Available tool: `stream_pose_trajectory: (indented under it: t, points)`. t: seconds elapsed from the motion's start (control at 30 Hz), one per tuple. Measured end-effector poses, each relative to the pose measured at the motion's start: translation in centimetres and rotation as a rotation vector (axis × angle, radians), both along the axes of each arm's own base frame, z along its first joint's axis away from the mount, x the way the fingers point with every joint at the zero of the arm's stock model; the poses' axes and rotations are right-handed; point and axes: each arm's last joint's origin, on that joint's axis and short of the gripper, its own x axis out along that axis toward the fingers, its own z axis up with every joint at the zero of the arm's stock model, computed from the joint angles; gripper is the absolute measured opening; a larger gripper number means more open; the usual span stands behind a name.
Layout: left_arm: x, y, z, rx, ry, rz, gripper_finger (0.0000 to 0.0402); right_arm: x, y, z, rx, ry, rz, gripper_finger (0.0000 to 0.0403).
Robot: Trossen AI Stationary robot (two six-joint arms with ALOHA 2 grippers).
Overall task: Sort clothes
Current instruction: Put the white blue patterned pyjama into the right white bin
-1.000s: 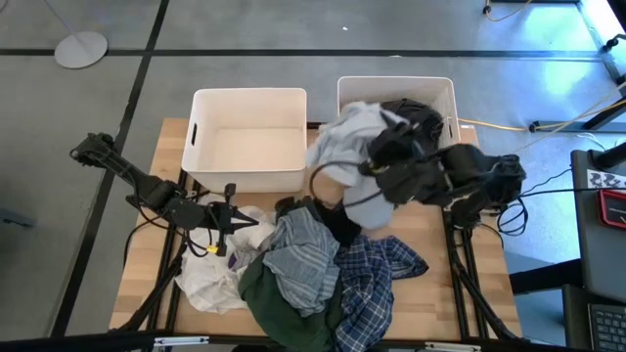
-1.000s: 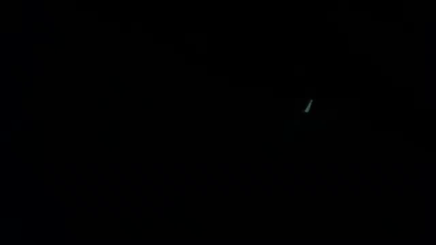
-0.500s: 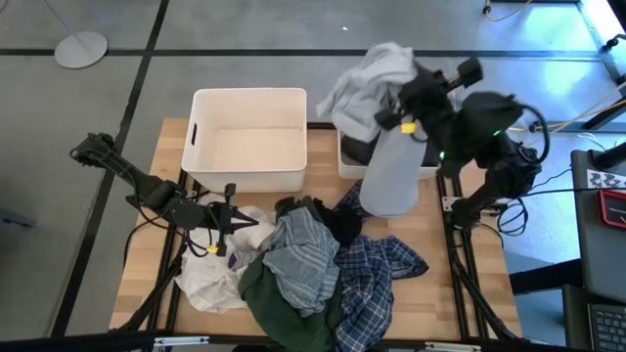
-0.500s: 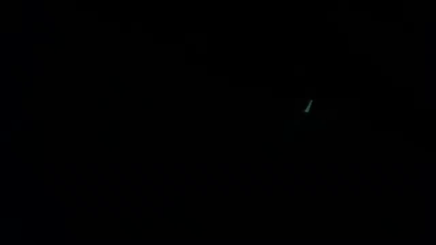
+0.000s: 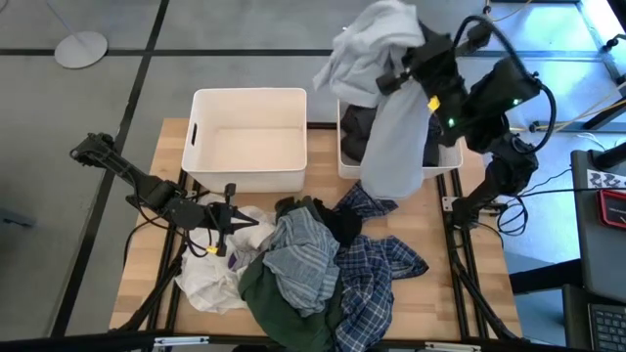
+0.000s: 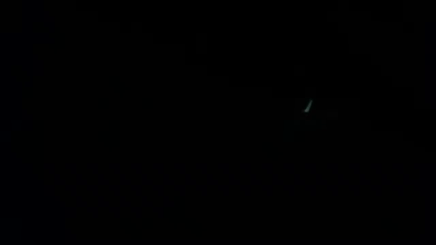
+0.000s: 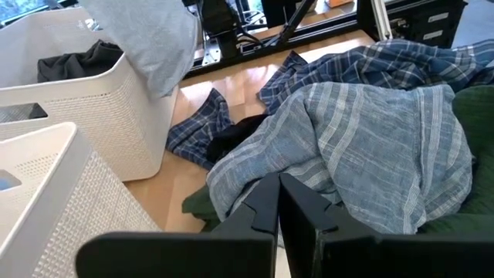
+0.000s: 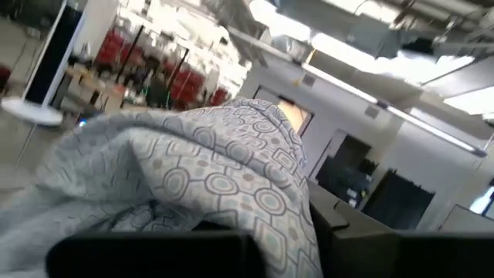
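Observation:
My right gripper (image 5: 399, 70) is raised high over the right white bin (image 5: 448, 156), shut on a pale grey-blue patterned garment (image 5: 391, 147). That garment fills the lower left of the right wrist view (image 8: 208, 177). A dark garment (image 5: 357, 127) lies in that bin. The other clothes lie in a pile on the table's near middle: a striped blue-grey one (image 5: 298, 254), the navy plaid shirt (image 5: 377, 279), a dark green one (image 5: 279, 305) and a white one (image 5: 207, 282). My left gripper (image 5: 235, 223) rests shut at the pile's left edge, its fingertips (image 7: 278, 208) just short of the striped garment (image 7: 363, 147). My right gripper holds the pale garment by a bunched upper part (image 5: 383, 59); the cloth covers the fingers, so layers and exact hold do not show. The garment hangs slack below the gripper. Its lower end (image 5: 389, 191) hangs in front of the right bin's near wall.
The left white bin (image 5: 247, 168) stands empty at the table's far left. Bare wooden table (image 5: 460, 284) shows at the near right and the left edge. The low view is dark and shows nothing.
My right gripper has risen and gone toward the table's far edge with the pale garment. The garment was bunched low over the right bin's near edge and now hangs stretched out below the gripper. The pile and my left gripper have kept still.

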Motion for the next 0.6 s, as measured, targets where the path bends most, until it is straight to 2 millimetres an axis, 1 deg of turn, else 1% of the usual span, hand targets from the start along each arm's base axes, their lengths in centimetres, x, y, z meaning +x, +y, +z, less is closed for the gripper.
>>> stream_pose_trajectory:
  t: [0.1,0.2,0.3,0.37,0.43,0.5,0.6]
  points:
    - [0.1,0.0,0.1,-0.006,-0.014,-0.001,0.0001,-0.6,-0.8,0.9,-0.069,-0.063,0.001,0.0047]
    - [0.1,0.0,0.2,-0.001,-0.019,-0.004,0.0001,-1.4,-0.9,1.8,-0.156,-0.110,-0.007,0.0046]
    - [0.1,0.0,0.2,0.010,-0.019,-0.009,0.0001,-2.1,-0.8,2.5,-0.248,-0.104,-0.040,0.0046]
    - [0.1,0.0,0.2,0.018,-0.018,-0.012,0.0001,-2.5,-0.8,2.7,-0.272,-0.088,-0.076,0.0046]
    - [0.1,0.0,0.2,0.020,-0.018,-0.012,0.0001,-2.6,-1.2,2.7,-0.266,-0.063,-0.113,0.0046]
    - [0.1,0.0,0.2,0.020,-0.018,-0.012,0.0001,-2.6,-2.0,2.5,-0.219,-0.035,-0.170,0.0046]
    - [0.1,0.0,0.2,0.019,-0.018,-0.012,0.0001,-1.8,-3.8,1.2,-0.101,0.041,-0.275,0.0046]
